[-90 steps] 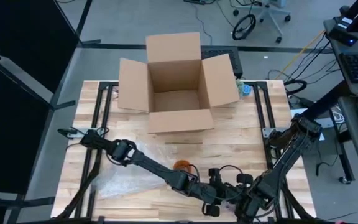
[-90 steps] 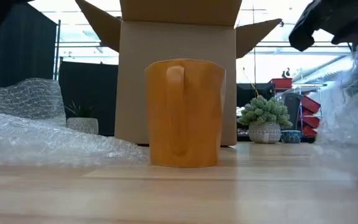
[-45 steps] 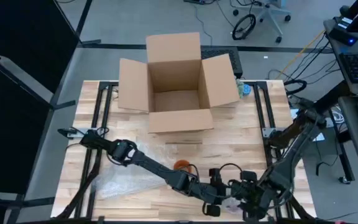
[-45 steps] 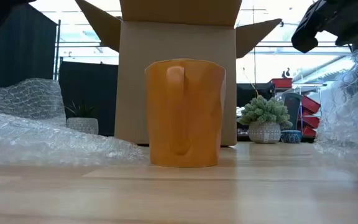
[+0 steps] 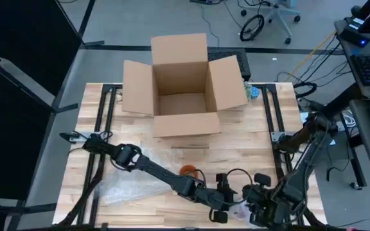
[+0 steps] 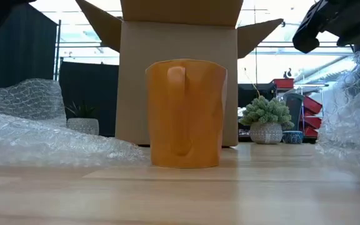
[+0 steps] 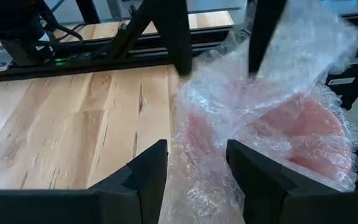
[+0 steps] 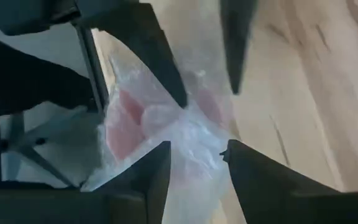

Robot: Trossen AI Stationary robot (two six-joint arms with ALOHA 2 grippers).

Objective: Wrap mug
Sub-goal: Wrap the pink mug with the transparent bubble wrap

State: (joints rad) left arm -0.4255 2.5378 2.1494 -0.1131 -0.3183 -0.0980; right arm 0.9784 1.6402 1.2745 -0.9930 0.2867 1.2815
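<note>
- While both arms reach to the near edge of the wooden surface (image 5: 249, 151), the orange mug (image 6: 185, 113) stands upright there, its handle facing the low camera, touching neither tool.
- Left tool (image 7: 194, 171): its two fingers stand apart with a fold of bubble wrap (image 7: 272, 118) lying between them; whether they press on it I cannot tell.
- Right tool (image 8: 194, 163): its fingers are also spread, with the same crumpled wrap between them, just beside the left tool at the near right of the surface.
- More bubble wrap lies flat on the near left of the surface (image 5: 130, 186), beside the mug; in the low view it reaches up to the mug's base on one side.
- An open cardboard box (image 5: 182, 86) sits at the far side, behind the mug, flaps spread outward.
- A small potted plant (image 6: 266, 122) stands on each side of the box.
</note>
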